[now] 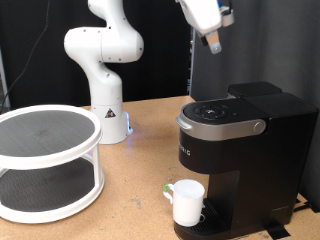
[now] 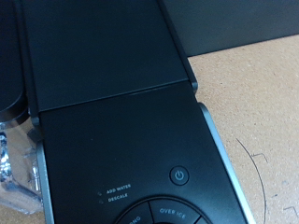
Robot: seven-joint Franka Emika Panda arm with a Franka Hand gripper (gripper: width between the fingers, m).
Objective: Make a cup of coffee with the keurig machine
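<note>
Under the keurig machine (image 1: pixel 235 125) spout stands the cup (image 1: pixel 187 203), ready to catch coffee; the gripper (image 1: pixel 212 42) hovers above (finger spread unclear).

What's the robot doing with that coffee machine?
The robot is making coffee. A white cup already sits on the drip tray under the black coffee machine. The gripper hangs in the air above the machine's closed lid, touching nothing and holding nothing. The wrist camera looks down at a slant at the lid and buttons.

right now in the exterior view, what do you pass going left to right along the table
two-tier white rack → white robot arm base → cup → keurig machine; the tool hangs above the machine.
</note>
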